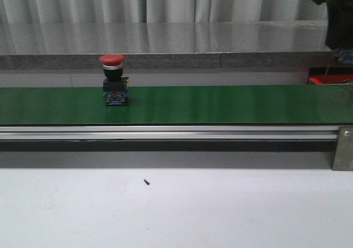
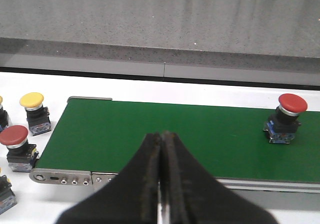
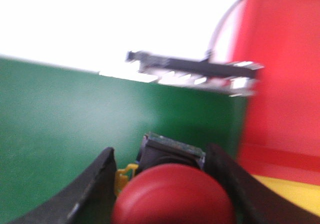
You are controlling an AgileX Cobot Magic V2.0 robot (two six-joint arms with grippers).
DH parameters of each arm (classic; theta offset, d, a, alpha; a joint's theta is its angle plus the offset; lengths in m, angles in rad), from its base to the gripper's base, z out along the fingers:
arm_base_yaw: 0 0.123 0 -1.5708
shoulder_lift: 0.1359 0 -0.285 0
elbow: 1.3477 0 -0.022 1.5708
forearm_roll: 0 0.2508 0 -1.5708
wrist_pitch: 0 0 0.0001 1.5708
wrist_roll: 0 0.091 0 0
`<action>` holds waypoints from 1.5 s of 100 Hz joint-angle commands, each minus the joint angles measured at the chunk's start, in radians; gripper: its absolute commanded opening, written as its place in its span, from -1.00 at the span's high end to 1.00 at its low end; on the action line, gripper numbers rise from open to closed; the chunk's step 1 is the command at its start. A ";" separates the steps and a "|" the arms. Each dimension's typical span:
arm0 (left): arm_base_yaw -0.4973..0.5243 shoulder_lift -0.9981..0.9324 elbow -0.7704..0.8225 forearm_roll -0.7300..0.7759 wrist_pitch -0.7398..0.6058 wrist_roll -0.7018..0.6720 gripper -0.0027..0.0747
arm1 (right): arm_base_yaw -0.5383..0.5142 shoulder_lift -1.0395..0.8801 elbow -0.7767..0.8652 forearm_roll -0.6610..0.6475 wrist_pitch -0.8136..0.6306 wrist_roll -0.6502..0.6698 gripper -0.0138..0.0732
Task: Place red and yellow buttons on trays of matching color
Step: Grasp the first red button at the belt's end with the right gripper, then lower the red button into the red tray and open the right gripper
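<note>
A red button point(image 1: 112, 78) stands upright on the green belt point(image 1: 220, 104) toward its left; the left wrist view shows the same red button point(image 2: 286, 118) on the belt. My left gripper point(image 2: 162, 134) hangs shut and empty over the belt's end, well apart from it. My right gripper point(image 3: 161, 151) is shut on another red button point(image 3: 172, 199), one finger on each side of its body, above the belt's other end. A red tray point(image 3: 285, 74) and a yellow tray point(image 3: 285, 189) lie just beyond it.
Loose buttons sit on the white table off the belt's end: a yellow one point(image 2: 34, 113) and a red one point(image 2: 17, 146), with others cut off at the frame edge. A grey ledge point(image 1: 165, 60) runs behind the belt. My right arm point(image 1: 336, 16) shows at the far right.
</note>
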 commanded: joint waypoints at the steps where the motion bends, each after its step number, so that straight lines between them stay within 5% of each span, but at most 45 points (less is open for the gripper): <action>1: -0.008 0.004 -0.028 -0.012 -0.076 0.000 0.98 | -0.070 -0.041 -0.061 -0.017 -0.037 -0.011 0.33; 27: -0.008 0.004 -0.028 -0.012 -0.076 0.000 0.98 | -0.205 0.072 -0.114 -0.008 -0.092 -0.027 0.33; 122: -0.008 0.004 -0.028 -0.012 -0.076 0.000 0.98 | -0.205 0.303 -0.124 0.005 -0.194 -0.044 0.32; 131: -0.008 0.004 -0.028 -0.012 -0.076 0.000 0.98 | -0.205 0.303 -0.124 0.005 -0.188 -0.044 0.17; 150: -0.008 0.004 -0.028 -0.012 -0.076 0.000 0.98 | -0.205 0.299 -0.125 0.004 -0.184 -0.044 -0.47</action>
